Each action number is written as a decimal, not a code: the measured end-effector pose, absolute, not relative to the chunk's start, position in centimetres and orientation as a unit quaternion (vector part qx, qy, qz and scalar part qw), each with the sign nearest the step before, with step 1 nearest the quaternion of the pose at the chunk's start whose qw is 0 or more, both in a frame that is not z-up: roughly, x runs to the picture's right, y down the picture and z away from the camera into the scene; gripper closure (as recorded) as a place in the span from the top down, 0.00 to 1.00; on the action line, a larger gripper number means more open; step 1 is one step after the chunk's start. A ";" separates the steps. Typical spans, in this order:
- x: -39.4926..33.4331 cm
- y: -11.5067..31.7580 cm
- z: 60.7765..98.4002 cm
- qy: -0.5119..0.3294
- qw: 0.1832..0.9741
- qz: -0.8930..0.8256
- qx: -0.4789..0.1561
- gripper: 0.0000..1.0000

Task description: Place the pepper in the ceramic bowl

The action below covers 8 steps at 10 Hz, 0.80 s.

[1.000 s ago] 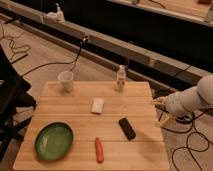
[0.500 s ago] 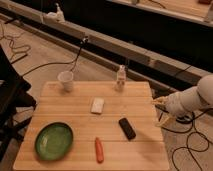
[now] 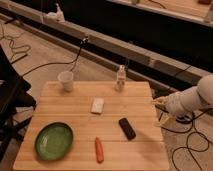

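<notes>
The pepper (image 3: 99, 149), a small slender orange-red vegetable, lies on the wooden table (image 3: 60, 102) near its front edge, right of the bowl. The ceramic bowl (image 3: 53, 141), round, shallow and green, sits at the table's front left. My gripper (image 3: 161, 101) is at the table's right edge, on the end of the white arm (image 3: 192, 101) that reaches in from the right. It is well to the right of the pepper and away from it, holding nothing that I can see.
A black oblong object (image 3: 127, 128) lies right of the pepper. A white flat block (image 3: 97, 105) is mid-table. A white cup (image 3: 65, 80) stands at the back left, a small white bottle (image 3: 120, 79) at the back. Cables run over the floor.
</notes>
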<state>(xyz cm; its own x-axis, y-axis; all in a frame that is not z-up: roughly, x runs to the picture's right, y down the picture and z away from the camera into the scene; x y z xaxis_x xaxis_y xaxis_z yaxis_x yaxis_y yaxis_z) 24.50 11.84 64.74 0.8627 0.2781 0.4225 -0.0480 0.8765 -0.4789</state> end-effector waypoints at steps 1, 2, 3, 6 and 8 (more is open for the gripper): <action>24.7 11.8 64.8 -0.246 0.937 0.085 -0.234 0.66; 24.8 11.7 64.7 -0.247 0.936 0.072 -0.239 0.66; 24.3 11.4 64.6 -0.256 0.934 0.050 -0.245 0.66; 20.5 12.3 64.9 -0.290 0.919 -0.032 -0.266 0.66; 16.4 13.9 65.0 -0.320 0.900 -0.103 -0.277 0.66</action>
<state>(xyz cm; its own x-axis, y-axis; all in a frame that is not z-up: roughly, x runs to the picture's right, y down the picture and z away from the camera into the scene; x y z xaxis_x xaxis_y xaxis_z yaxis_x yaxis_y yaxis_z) 16.36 13.95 65.01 0.7742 -0.0072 0.6329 0.3619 0.8254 -0.4333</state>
